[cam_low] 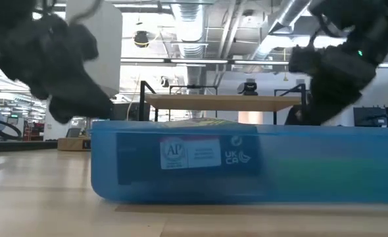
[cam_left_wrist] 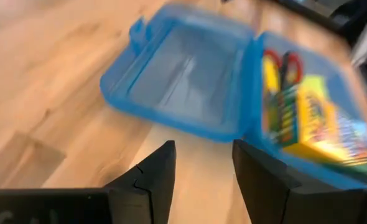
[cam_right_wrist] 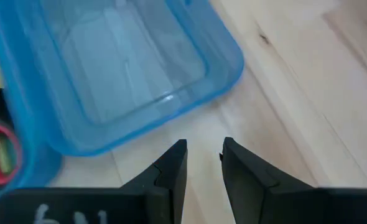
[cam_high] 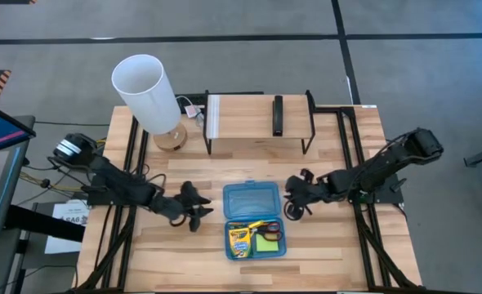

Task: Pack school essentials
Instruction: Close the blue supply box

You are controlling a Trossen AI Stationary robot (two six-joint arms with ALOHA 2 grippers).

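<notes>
Grey floor [cam_high: 421, 82], wooden table [cam_high: 339, 253], white-shaded lamp [cam_high: 147, 91].

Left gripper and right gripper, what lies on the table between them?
The high view shows the open blue case's lid between the left gripper and right gripper.

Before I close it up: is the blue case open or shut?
Open: the blue case lies flat, its lid empty, scissors in the base.
</notes>
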